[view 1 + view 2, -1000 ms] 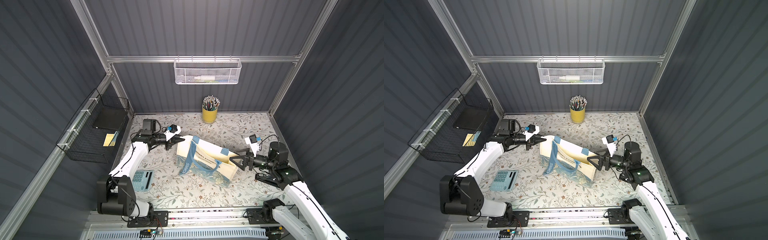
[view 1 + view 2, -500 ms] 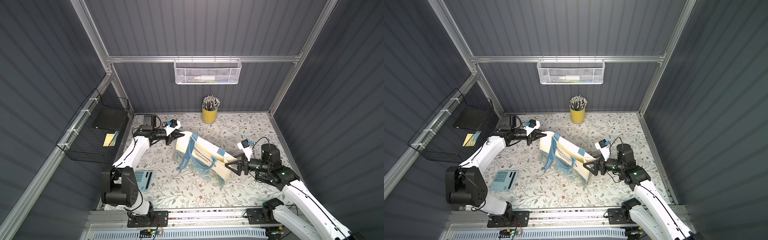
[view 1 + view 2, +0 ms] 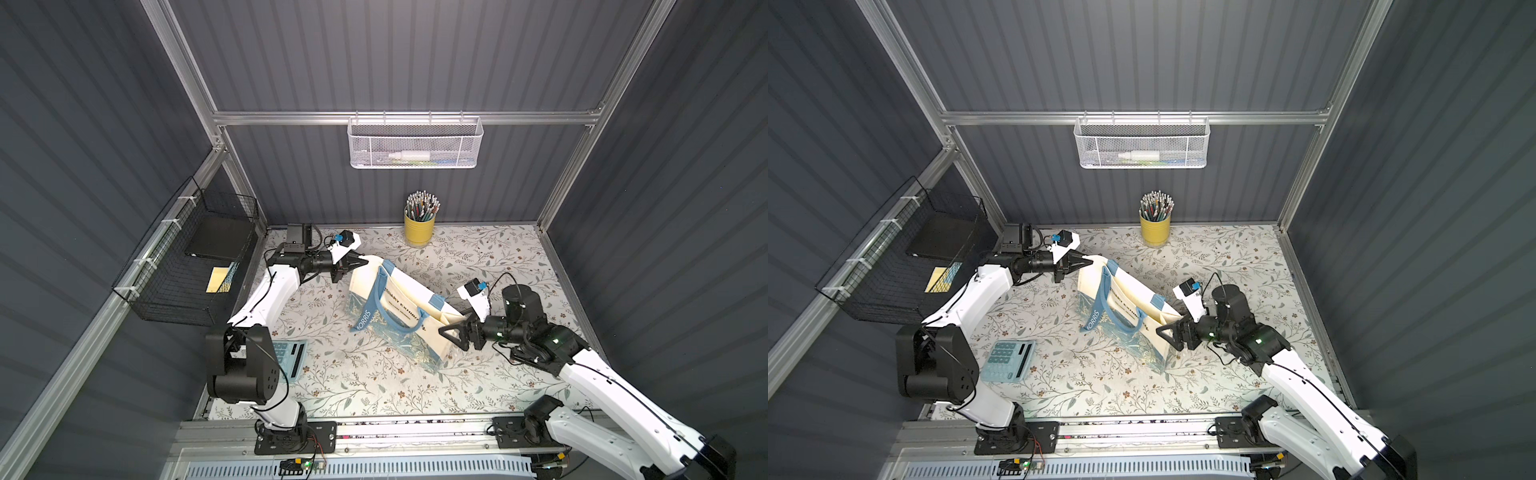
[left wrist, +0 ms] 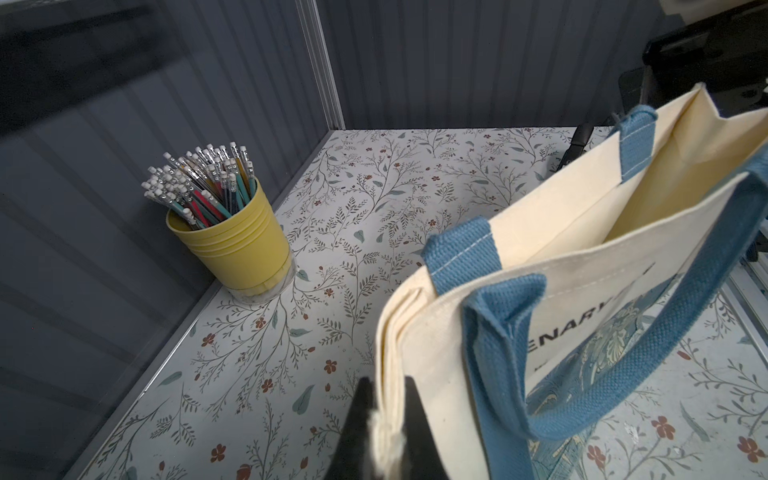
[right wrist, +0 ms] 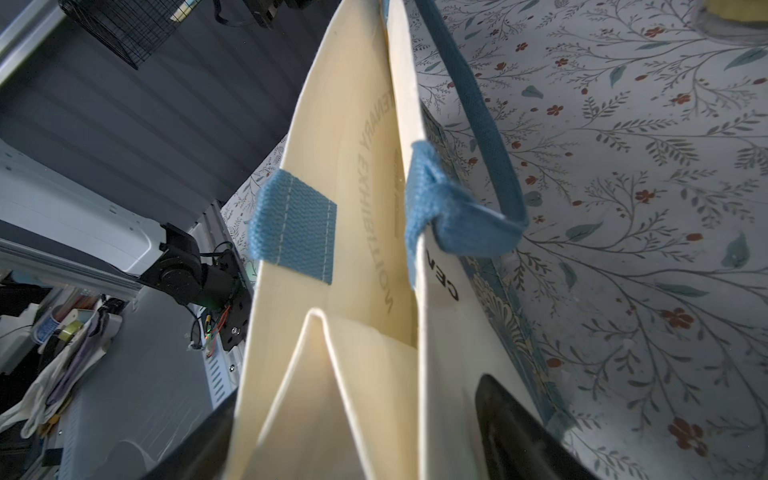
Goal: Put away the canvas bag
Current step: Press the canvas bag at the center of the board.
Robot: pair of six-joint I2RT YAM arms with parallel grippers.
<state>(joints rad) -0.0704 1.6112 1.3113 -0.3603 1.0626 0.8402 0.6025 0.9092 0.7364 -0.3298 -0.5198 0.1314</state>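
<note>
At the middle of the floral table (image 3: 374, 386) we see the canvas bag (image 3: 401, 297) stretched from 10 o'clock to 4 o'clock, its mouth slightly open. Our left gripper (image 3: 365, 261) is clamped on the 10 o'clock top corner. Our right gripper (image 3: 451, 327) straddles the 4 o'clock end with its jaws spread, and we cannot tell whether they press the cloth.

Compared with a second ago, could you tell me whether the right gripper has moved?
Yes. The right gripper has shifted away from the side-wall rail toward the canvas bag, and its open jaws now straddle the bag's end.
</note>
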